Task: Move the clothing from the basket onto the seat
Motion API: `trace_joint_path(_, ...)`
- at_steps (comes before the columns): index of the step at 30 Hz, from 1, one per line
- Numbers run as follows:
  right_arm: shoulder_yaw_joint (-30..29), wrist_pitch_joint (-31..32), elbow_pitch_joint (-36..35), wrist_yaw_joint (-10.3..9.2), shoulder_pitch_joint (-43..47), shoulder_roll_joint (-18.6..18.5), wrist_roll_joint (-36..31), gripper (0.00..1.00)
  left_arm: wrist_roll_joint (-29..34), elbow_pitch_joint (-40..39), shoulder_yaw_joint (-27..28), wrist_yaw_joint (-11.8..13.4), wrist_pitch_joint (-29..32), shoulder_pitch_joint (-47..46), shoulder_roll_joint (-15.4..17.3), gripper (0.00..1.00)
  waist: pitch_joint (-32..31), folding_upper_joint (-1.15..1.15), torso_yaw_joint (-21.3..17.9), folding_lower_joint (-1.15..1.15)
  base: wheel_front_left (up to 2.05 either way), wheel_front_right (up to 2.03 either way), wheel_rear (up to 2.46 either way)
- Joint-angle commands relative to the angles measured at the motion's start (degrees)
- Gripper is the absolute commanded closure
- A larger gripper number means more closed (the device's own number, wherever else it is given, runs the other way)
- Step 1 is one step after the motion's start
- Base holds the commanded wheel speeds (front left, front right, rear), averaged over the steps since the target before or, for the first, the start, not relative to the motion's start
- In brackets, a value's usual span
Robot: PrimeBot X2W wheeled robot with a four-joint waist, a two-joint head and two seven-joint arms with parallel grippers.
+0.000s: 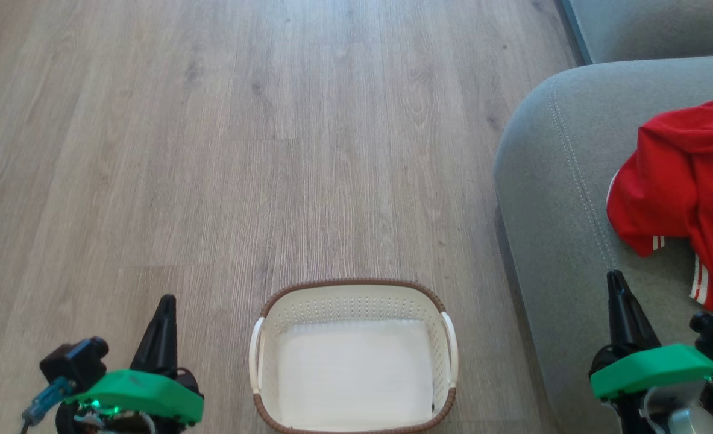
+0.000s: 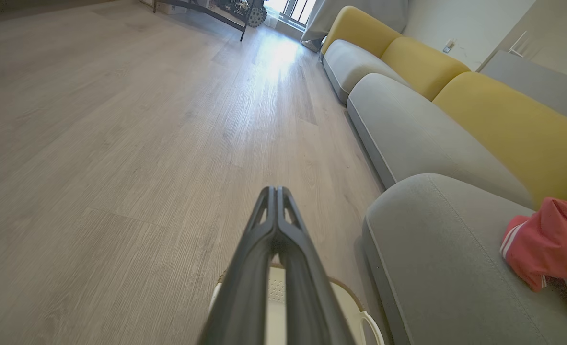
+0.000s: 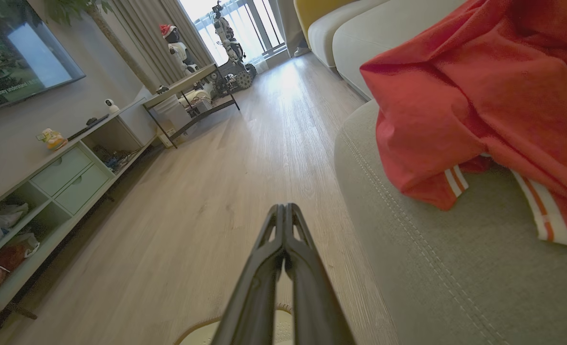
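Left pincer (image 2: 276, 190) and right pincer (image 3: 285, 207) pinched together; clothing (image 1: 687, 181) lies on seat (image 1: 561, 181).

Clothing (image 1: 687, 181) cut off at right edge (basket (image 1: 356, 301) rim clipped below).

Pale wooden floor (image 1: 211, 150) everywhere. In the right wrist view, a bright window (image 3: 249, 24) at 12 o'clock, a television (image 3: 19, 57) and a low shelf unit (image 3: 63, 177) at 9 o'clock.

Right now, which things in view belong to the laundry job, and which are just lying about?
Job: clothing, lying on the seat; basket.

Lying about: TV; shelf unit; low table; yellow cushions.
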Motion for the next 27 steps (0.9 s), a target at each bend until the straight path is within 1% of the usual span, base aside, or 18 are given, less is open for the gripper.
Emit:
trace_joint_path(1, -0.3, 0.4, -1.5, 0.10, -2.9, -0.1, 1.9, 1.00, -1.7, -1.5, 1.3, -0.4, 0.5, -3.1, 0.1, 1.00, 0.0, 0.00, 0.0, 0.00, 0.00, 0.00, 0.00)
trace_joint_path(27, -1.3, 4.6, -0.5, 0.20, -4.2, 0.7, 17.6, 1.00, -17.4, -0.9, 4.6, -1.3, 4.8, -4.5, -1.0, 1.00, -0.4, 0.00, -0.1, 0.00, 0.00, 0.00, 0.00)
